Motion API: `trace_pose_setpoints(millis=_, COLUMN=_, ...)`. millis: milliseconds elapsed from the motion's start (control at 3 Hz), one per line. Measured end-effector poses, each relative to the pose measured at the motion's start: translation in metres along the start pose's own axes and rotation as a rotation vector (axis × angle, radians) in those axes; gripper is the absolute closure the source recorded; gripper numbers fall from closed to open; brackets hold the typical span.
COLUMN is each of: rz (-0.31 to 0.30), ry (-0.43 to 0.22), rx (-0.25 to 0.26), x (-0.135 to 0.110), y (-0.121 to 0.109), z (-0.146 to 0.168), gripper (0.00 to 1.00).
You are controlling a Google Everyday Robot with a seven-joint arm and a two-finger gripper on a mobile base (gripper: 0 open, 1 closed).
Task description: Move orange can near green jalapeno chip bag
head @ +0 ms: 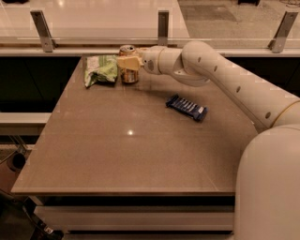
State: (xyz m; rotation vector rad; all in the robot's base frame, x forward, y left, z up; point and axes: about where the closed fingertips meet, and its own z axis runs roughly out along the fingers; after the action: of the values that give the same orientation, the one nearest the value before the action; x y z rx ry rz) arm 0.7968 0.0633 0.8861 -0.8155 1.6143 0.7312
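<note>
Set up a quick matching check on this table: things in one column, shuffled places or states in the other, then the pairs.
1 orange can
2 green jalapeno chip bag
3 dark-blue wrapped bar
4 gripper

A lying flat, right of the table's middle
B upright, just right of the bag
C leftmost thing, near the far edge
D closed around the can's upper part

Pairs: 1-B, 2-C, 3-A, 4-D

Brown table under warm light, glass rail with metal posts behind, pale glossy surface beyond
</note>
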Motion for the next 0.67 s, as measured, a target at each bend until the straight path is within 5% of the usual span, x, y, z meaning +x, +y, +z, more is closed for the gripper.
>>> trace_pose_setpoints(millis=667, rz=0.0, ry=0.0, rx=0.0, x=-0.0025, y=0.0002, z=-0.0003, gripper=0.58)
